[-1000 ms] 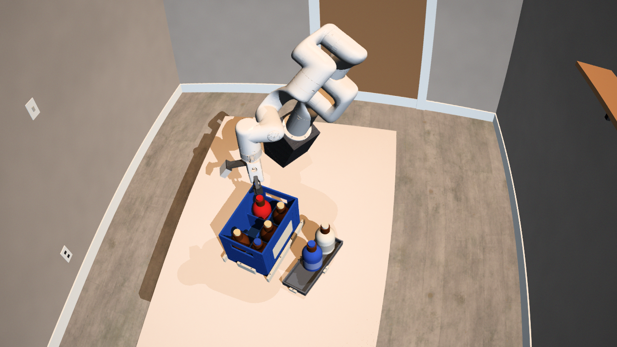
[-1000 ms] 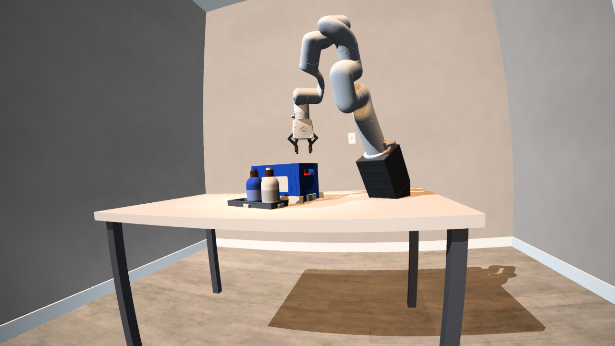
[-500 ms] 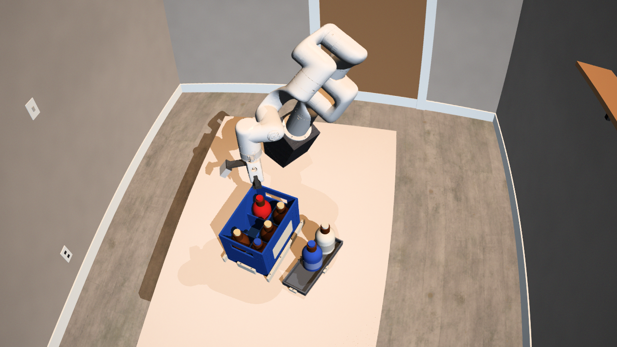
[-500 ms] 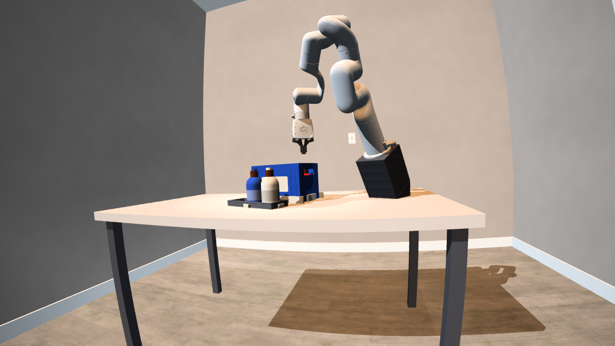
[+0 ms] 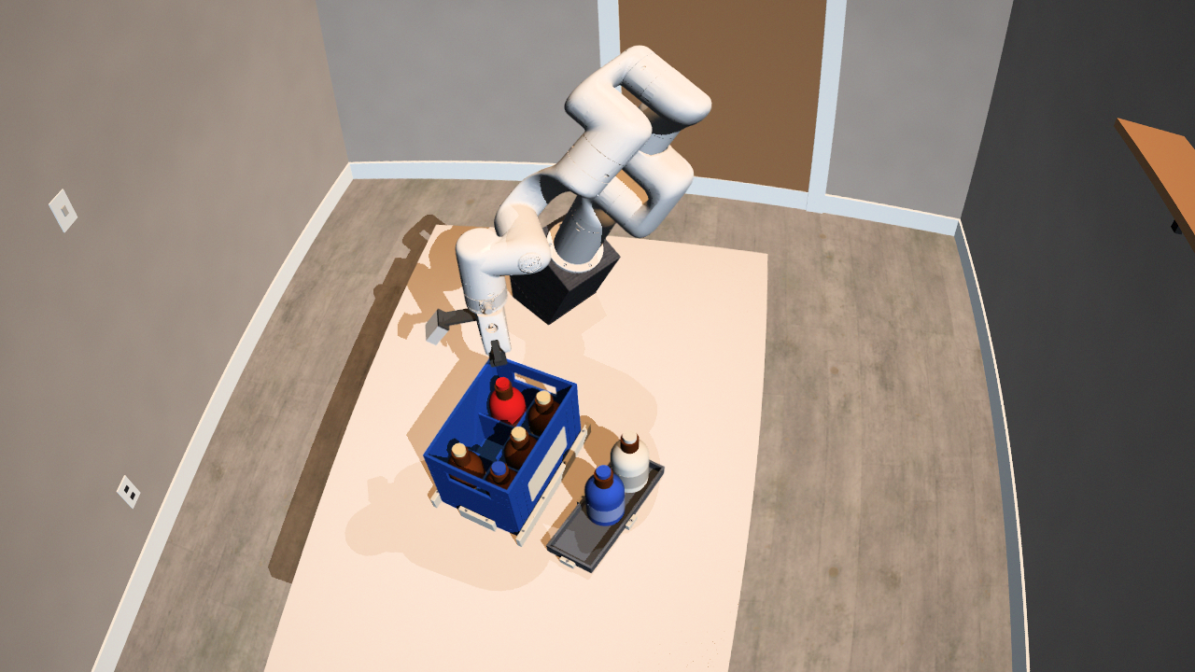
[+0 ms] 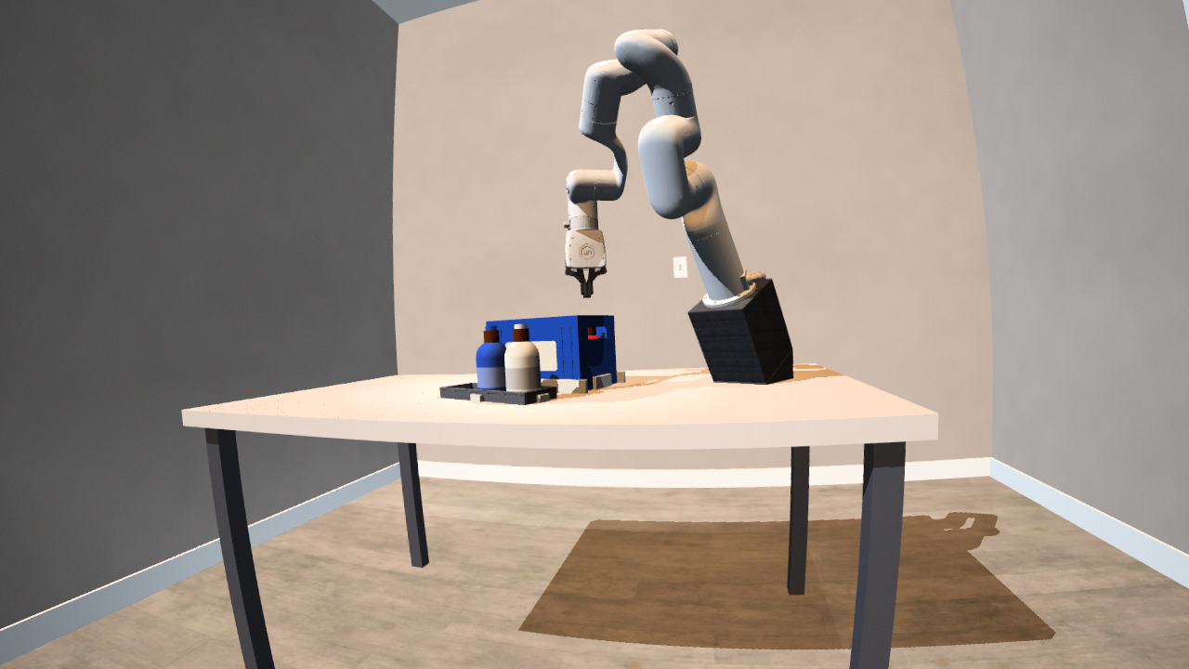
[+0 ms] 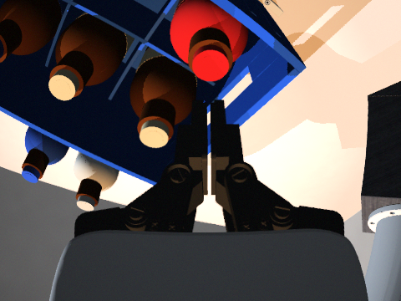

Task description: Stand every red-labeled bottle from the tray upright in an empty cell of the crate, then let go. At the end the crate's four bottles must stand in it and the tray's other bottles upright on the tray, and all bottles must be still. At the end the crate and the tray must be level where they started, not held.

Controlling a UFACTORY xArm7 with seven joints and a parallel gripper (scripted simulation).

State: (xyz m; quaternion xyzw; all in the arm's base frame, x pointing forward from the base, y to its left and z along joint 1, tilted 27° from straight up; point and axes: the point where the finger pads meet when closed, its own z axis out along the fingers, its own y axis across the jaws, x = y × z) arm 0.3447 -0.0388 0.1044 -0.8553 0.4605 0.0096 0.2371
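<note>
The gripper (image 6: 586, 289) hangs above the blue crate (image 5: 534, 468), fingers pressed together on nothing; the red bottle (image 5: 505, 402) stands inside, seemingly upright.

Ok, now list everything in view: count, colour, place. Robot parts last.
Table: one, pale top, dark legs.
Crate: one, blue, on the table in front of the arm.
Red bottle: one, upright in a crate cell on the arm's side.
Brown bottles: four, in crate cells; three cream-capped, one blue-capped.
Tray: one, dark grey, beside the crate.
Blue bottle: one, upright on the tray.
White bottle: one, upright on the tray.
Base block: one, black, on the table.
Arm: one, white.
Gripper: one, dark fingers, shut and empty, above the crate's edge by the red bottle.
</note>
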